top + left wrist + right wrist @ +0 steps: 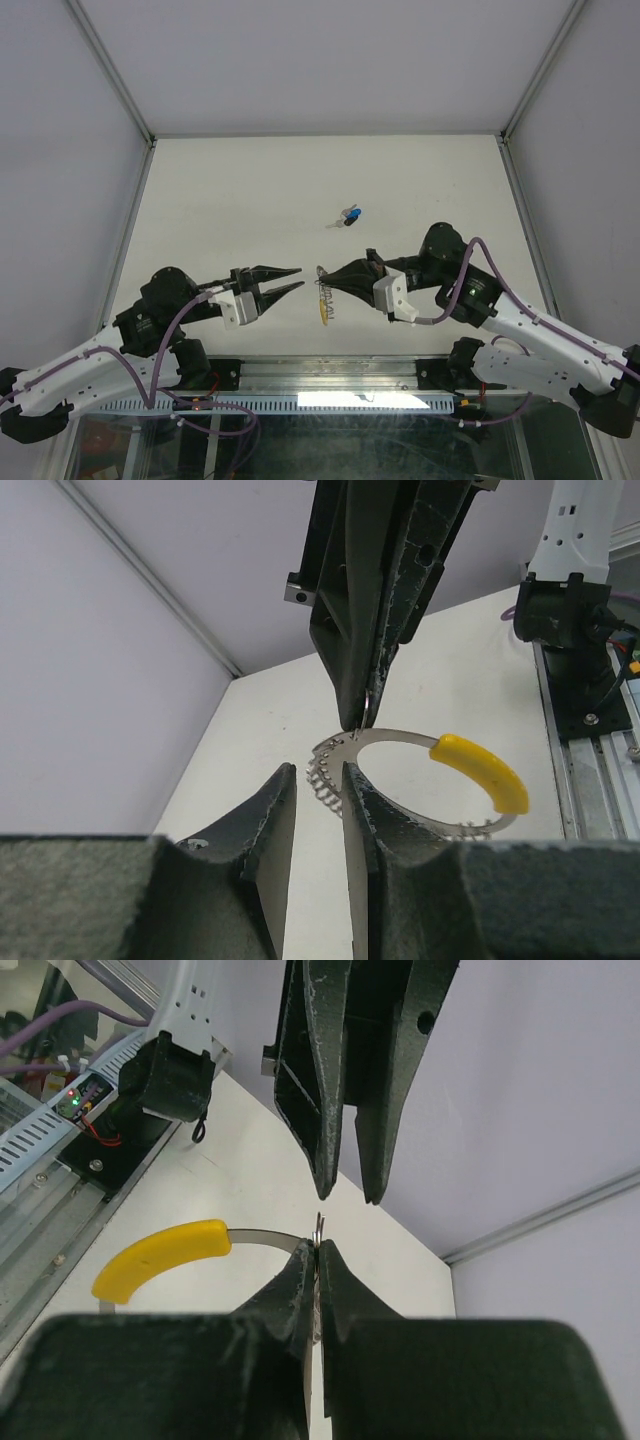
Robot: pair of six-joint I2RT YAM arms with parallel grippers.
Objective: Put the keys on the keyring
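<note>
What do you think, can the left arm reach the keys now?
Probably yes: the keys lie uncovered beyond the left claw, and the right claw, holding the keyring, stands beside that path.

The counter (250, 190) is finished in plain matte white. The keys (349, 216), one blue-headed, are laid bunched together directly on it, near its middle.

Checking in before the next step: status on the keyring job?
Right gripper shut on keyring. Left gripper open, empty, facing it. Keys on table beyond, untouched. Nothing between left tips and ring.
</note>
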